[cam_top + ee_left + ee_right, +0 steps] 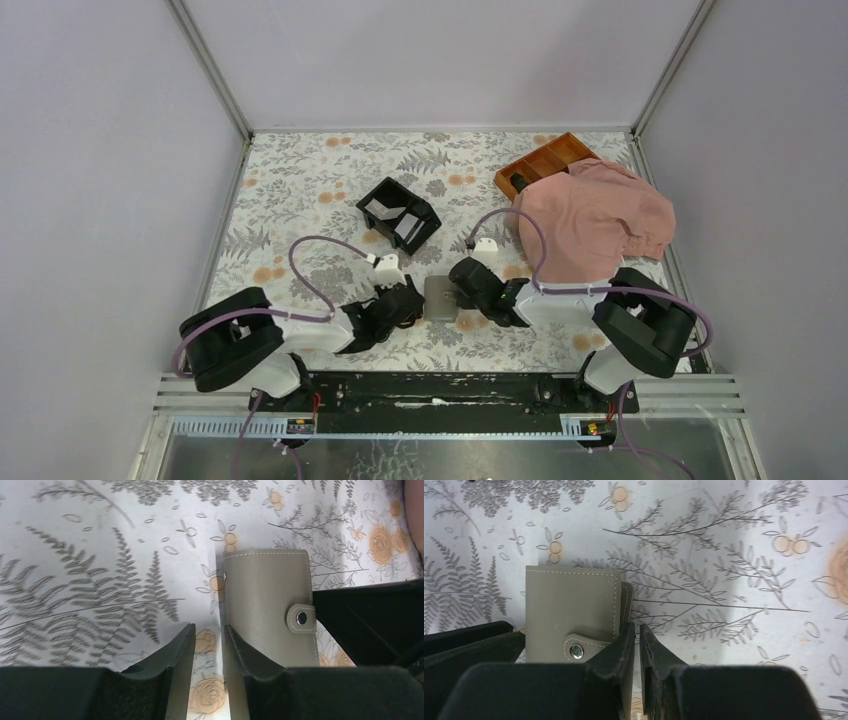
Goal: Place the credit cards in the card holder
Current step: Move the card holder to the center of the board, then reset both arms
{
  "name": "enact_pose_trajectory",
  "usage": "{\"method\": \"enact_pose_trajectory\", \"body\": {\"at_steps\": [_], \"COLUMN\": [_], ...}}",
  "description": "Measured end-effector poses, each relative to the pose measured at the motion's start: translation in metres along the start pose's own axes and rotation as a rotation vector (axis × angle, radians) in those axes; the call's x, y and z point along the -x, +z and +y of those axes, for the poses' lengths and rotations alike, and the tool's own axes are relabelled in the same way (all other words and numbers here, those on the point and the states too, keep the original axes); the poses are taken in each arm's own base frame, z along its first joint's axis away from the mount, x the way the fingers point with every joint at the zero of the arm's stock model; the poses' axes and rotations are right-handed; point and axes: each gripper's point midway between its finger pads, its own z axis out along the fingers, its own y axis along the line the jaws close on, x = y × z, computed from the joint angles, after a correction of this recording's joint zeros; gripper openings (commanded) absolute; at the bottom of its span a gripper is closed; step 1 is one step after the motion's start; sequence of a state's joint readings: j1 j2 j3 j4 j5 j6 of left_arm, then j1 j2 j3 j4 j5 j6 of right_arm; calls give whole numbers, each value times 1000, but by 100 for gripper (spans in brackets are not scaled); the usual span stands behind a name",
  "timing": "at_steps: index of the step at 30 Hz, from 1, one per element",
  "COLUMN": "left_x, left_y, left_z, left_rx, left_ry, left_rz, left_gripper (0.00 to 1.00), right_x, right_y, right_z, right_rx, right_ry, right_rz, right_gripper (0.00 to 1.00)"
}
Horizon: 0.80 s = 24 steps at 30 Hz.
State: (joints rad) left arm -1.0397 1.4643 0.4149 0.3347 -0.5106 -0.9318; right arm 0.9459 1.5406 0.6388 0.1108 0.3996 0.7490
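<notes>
Snapped shut, the card holder is lying on the worktop, the open left gripper seemingly bracing its left edge while the near-closed right gripper is sitting at its right edge, probably to unfasten it, grasp unclear

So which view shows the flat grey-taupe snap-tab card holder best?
Left wrist: the card holder is large, stitching and snap clear. Right wrist shows it smaller, bottom hidden; top external, a tiny grey square.

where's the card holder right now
In the top view the card holder lies closed on the floral table, near-centre, between the left gripper and the right gripper.
</notes>
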Motion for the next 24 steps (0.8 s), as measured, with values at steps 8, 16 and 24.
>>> {"method": "enact_pose_trajectory", "body": {"at_steps": [8,16,24], "left_x": [5,39,100], "left_y": [-17,-44,-62], "left_z": [26,36,31], "left_rx": [68,110,128], "left_ry": [-5,-19,-4], "left_rz": [-11,-98,-235], "left_gripper": [38,48,78], "right_x": [-4,15,81], "right_y": [-1,-18,-42], "right_z": [14,-7,-38], "right_rx": [26,-44,-100], "right_ry": [-12,-102,-108], "right_rz": [8,-50,-232], "right_gripper": [31,40,75]}}
